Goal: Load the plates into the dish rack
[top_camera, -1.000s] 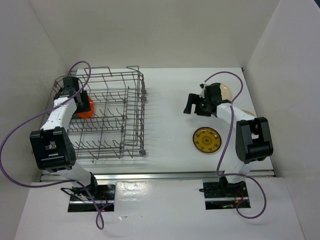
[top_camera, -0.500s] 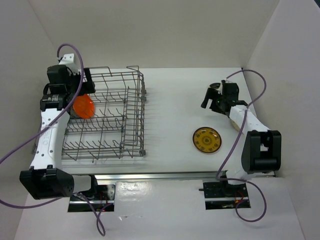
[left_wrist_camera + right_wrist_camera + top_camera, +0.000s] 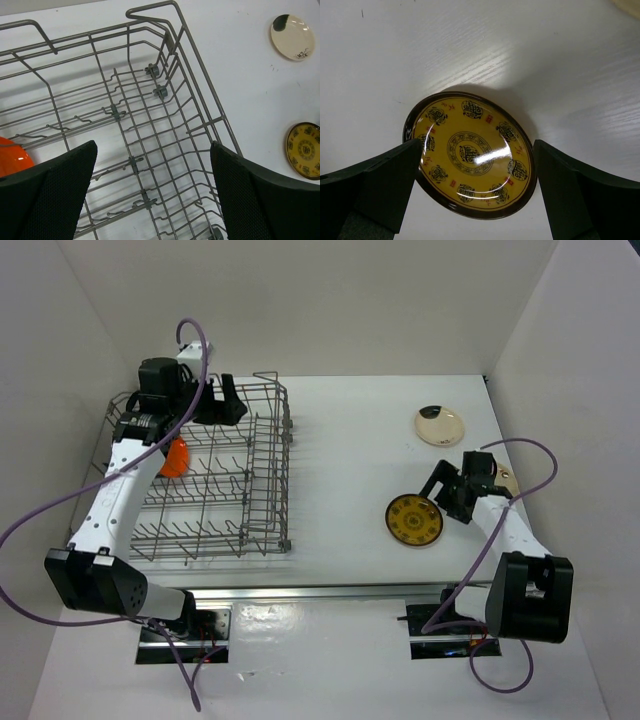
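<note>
Left end effector (image 3: pixel 152 145) hangs over the far end of the dish rack (image 3: pixel 268 475), jaws spread wide and empty, as I watch from my remote station. The right end effector (image 3: pixel 477 147), equally wide and holding nothing, hovers by the yellow-brown plate (image 3: pixel 414 520), which lies flat on the bench (image 3: pixel 340 440).

An orange plate (image 3: pixel 175 458) sits among the tines at the rack's left side. The left arm half hides it from overhead, and the left wrist camera cuts it to a sliver at the frame edge. A cream plate (image 3: pixel 501 477) near the right wall shows only as a crescent behind the right arm, and the right wrist view does not show it.

The dark-marked cream plate (image 3: pixel 439 425) lies in the open at the bench's far right, well apart from both arms. It is visible overhead and from the left wrist, with just its pale rim showing from the right. Four plates are all I can make out.
</note>
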You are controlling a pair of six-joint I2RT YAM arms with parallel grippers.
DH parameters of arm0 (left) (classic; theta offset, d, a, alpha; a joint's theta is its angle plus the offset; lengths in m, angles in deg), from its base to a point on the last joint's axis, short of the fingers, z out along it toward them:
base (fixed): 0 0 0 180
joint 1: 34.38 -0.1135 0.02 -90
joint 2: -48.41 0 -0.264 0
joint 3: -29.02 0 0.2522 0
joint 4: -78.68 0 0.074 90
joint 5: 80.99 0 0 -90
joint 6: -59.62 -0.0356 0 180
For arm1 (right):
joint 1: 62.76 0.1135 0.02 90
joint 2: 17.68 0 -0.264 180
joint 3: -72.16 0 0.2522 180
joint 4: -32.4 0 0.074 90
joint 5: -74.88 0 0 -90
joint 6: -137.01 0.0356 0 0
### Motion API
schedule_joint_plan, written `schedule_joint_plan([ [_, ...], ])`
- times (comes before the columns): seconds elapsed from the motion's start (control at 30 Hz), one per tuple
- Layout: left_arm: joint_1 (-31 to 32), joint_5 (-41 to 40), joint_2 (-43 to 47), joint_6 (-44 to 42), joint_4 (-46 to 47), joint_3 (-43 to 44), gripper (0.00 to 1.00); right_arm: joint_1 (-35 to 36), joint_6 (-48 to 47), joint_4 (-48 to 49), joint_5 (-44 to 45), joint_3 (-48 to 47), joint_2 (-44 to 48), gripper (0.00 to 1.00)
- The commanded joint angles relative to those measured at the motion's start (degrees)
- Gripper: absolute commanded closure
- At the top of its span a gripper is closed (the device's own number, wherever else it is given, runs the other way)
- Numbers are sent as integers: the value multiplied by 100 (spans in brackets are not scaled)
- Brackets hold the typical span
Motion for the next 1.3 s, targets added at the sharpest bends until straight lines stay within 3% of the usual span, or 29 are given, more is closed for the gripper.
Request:
schedule_joint_plan([
  [0.0, -1, 282, 169, 142, 307, -58, 1, -49, 343, -57, -145, 127, 254, 0],
  [0.33, 52, 361, 389, 142, 421, -435, 1, -49, 1046, -470, -4, 127, -633, 0],
  [0.57, 52, 308, 451, 142, 422, -435, 1, -49, 1232, -532, 225, 242, -370, 0],
  [0.77, 52, 562, 346, 195, 475, -435, 1, -49, 1232, -312, -126, 356, -379, 0],
  [0.87, 52, 624, 346, 195, 475, -383, 1, -49, 1232, -146, -372, 610, -379, 10],
  [0.9, 52, 685, 346, 195, 422, -331, 1, -49, 1232, -75, -434, 689, -379, 21],
  [1.0, 52, 843, 346, 195, 369, -190, 1, -49, 1232, 101, -592, 848, -318, 38],
  [1.2, 52, 1037, 398, 195, 369, -137, 1, 118, 1232, 302, -576, 901, -686, 61],
  [1.27, 52, 1037, 398, 195, 422, -137, 1, 189, 1232, 356, -523, 901, -887, 78],
])
